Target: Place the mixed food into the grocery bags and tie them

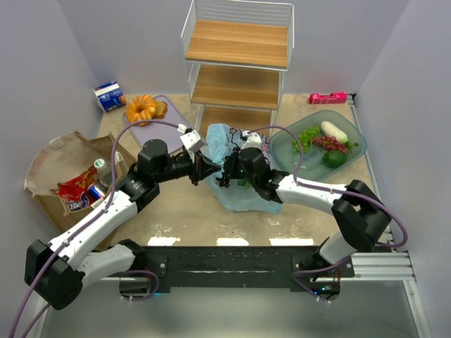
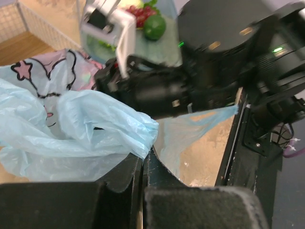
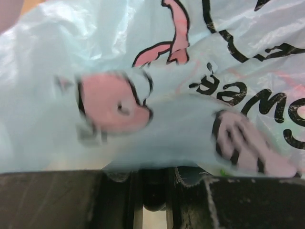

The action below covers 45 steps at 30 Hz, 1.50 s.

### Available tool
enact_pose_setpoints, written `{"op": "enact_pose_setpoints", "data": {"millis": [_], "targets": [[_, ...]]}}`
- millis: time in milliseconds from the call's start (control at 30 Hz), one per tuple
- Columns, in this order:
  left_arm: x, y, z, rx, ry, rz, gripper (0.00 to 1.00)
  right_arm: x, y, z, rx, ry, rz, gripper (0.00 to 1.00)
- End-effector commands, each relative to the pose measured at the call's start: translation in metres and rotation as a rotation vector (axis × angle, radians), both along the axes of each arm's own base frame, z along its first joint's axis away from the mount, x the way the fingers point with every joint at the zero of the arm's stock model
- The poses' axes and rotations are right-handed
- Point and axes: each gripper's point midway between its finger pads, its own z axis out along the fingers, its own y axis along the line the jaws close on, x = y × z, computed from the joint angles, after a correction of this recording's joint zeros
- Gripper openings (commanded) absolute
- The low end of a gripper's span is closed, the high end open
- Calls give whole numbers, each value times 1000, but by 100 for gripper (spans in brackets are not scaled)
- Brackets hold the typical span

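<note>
Found light-blue plastic bag point(image 1: 239, 198) at worktop point(image 1: 184, 220) centre, between left tool point(image 1: 198, 171), clamped on its film, and right tool point(image 1: 224, 180), grip unclear.

Bright and evenly lit from overhead in the top view, with only faint, soft shadows under the arms and along the near edge of the table point(image 1: 183, 211). Sharp across the middle, slightly bowed toward the corners. From the left wrist, crisp on the light-blue plastic bag point(image 2: 71, 129), smeared on the right arm point(image 2: 157, 90), dark and out of focus along the bottom. From the right wrist, blurred across the bag's pink print, sheen at top left, near-black at the bottom.
</note>
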Motion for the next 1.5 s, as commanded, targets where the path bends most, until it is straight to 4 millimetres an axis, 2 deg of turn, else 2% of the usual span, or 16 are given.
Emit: {"op": "enact_pose_setpoints", "data": {"millis": [0,67,100,133,300,467,633,767,833,900,967,1100,1200,1400,1433,1467], "targets": [[-19,-7,38,-105,-128,-112,0,48,-12,20,9,-110,-236,0],[-19,-5,38,-106,-133,-101,0,47,-9,7,-63,-61,-209,16],[-14,-3,37,-99,-131,-76,0,46,0,7,-60,-45,-170,44],[-11,-2,35,-89,-129,-59,0,44,3,7,-65,-37,-147,56],[4,0,19,-33,-72,7,0,17,13,20,-104,-28,58,93],[11,4,16,-21,-67,56,0,-31,-2,45,-84,-17,210,90],[27,19,12,3,-59,186,0,-73,-27,55,-92,3,295,74],[39,31,5,38,-49,284,0,-105,-40,84,-66,26,367,62],[41,32,2,46,-45,294,0,-108,-64,108,-90,-10,302,61],[41,31,2,45,-39,291,0,-91,-87,122,-124,-19,196,66],[40,29,1,43,-35,280,0,-78,-109,114,-171,39,153,66],[38,28,1,40,-35,271,0,-17,-183,90,-170,98,-83,65],[38,29,2,40,-42,272,0,18,-220,73,-139,120,-205,64],[37,28,4,37,-47,263,0,93,-272,24,-205,220,-381,64],[36,27,3,40,-46,259,0,106,-281,29,-230,209,-410,65],[37,28,5,39,-50,260,0,116,-285,7,-255,260,-417,66]]}}
